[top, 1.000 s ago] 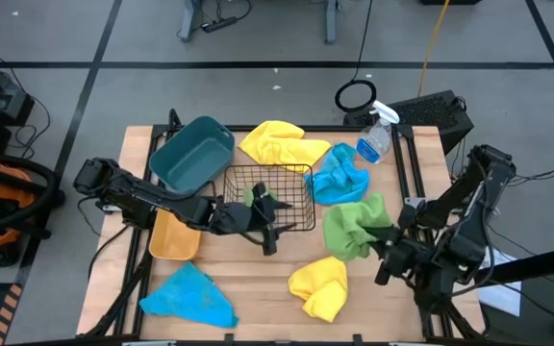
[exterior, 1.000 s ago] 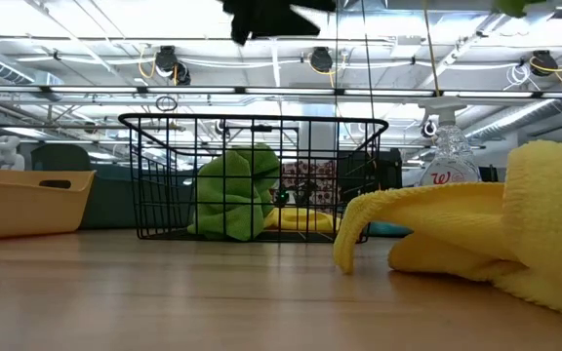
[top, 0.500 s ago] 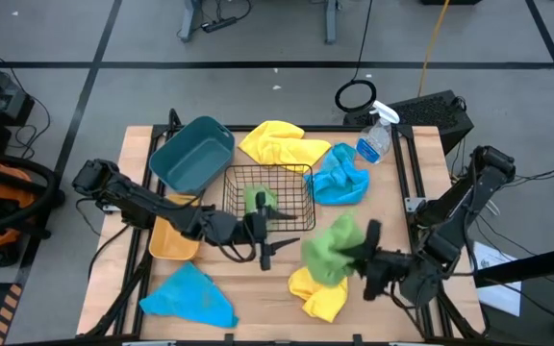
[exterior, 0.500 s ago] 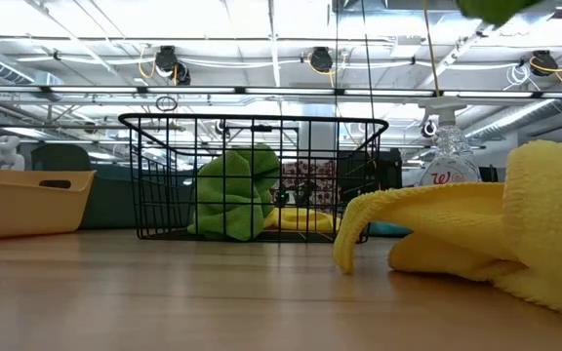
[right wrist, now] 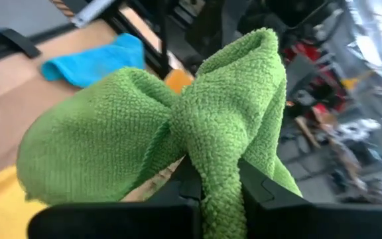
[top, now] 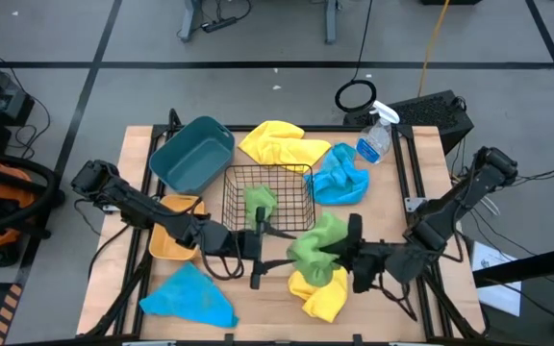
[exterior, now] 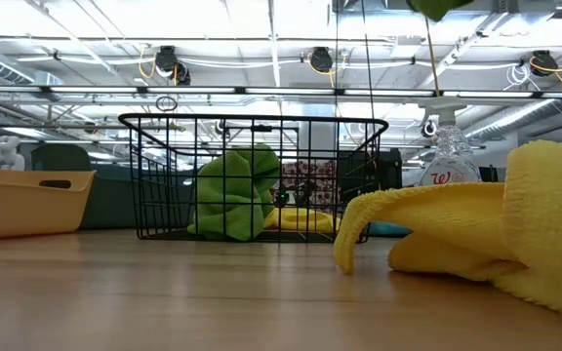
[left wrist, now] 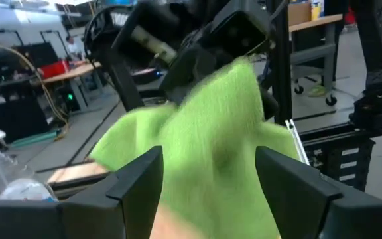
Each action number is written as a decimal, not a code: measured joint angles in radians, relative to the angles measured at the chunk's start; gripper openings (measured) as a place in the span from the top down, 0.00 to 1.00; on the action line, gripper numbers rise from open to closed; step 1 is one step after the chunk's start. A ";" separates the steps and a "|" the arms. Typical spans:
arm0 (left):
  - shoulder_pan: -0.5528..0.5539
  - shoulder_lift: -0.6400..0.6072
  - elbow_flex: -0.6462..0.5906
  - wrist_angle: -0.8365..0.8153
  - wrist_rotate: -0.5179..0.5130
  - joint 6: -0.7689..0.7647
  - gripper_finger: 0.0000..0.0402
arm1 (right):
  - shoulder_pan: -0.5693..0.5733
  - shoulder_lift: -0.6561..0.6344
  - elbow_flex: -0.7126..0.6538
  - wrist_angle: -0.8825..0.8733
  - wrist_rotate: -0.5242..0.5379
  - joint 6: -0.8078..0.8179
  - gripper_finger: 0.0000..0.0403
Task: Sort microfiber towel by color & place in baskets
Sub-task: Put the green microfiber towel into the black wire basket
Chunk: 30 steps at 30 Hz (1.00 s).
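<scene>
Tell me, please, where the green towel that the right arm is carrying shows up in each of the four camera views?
High view: held green towel at centre, between the wire basket and the front yellow towel.
Low view: only a green scrap at the top edge.
Left wrist view: fills the middle, between the open left gripper fingers.
Right wrist view: bunched in the right gripper.
Shared landmark: the front yellow towel.

Left gripper point(left wrist: 207, 182) fingers apart, green towel point(left wrist: 204, 143) just ahead, held up by right gripper point(left wrist: 227, 43).
</scene>
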 joint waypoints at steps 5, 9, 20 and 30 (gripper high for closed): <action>-0.002 0.010 0.000 0.002 -0.002 0.018 0.39 | -0.063 0.000 0.000 0.028 -0.133 -0.001 0.94; 0.008 0.038 0.000 0.032 -0.008 0.070 0.39 | -0.103 0.000 0.000 0.053 -0.188 0.013 0.94; 0.013 0.127 0.045 0.091 -0.011 0.191 0.39 | -0.159 0.000 0.000 0.097 -0.264 0.053 0.94; 0.041 0.169 0.090 0.089 -0.017 0.186 0.41 | -0.159 0.000 0.000 0.128 -0.283 0.096 0.92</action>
